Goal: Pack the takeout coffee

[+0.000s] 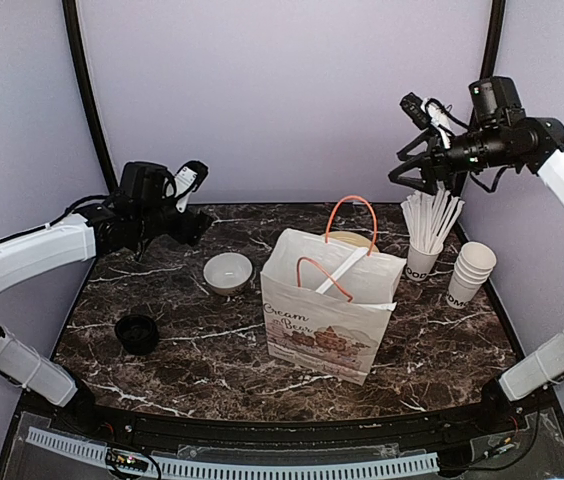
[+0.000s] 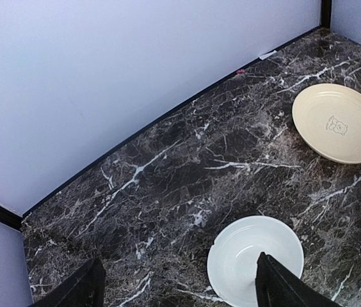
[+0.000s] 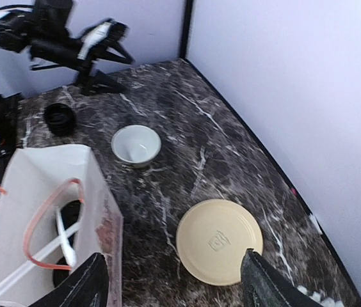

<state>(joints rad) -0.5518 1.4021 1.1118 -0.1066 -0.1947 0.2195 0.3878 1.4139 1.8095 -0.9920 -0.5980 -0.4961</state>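
Left end effector (image 1: 198, 205): raised over the far left of the tabletop (image 1: 192, 360). Its fingers (image 2: 81, 289) are spread wide with nothing between them.

Black round object (image 1: 137, 333): low, lying on the near left of the tabletop, apart from everything else. Cannot tell whether it is a lid or a small pot.

White bowl (image 1: 228, 272): empty and upright, right of the black object and farther back, just left of the bag.

Paper bag (image 1: 324, 325): white with printed lettering and orange handles, standing open at the middle of the tabletop.

Takeout coffee (image 3: 72, 216): inside the bag. The right wrist view shows two dark round lids down in it; the cup bodies are hidden.

Cream plate (image 3: 219, 240): flat on the tabletop just behind the bag, with a small mark at its centre.

Cup of white sticks (image 1: 424, 258): upright, just right of the bag.

Stack of lidless white cups (image 1: 472, 272): upright, just right of the stick cup.

Right end effector (image 1: 414, 170): held high above the stick cup, fingers (image 3: 86, 289) wide apart and empty.
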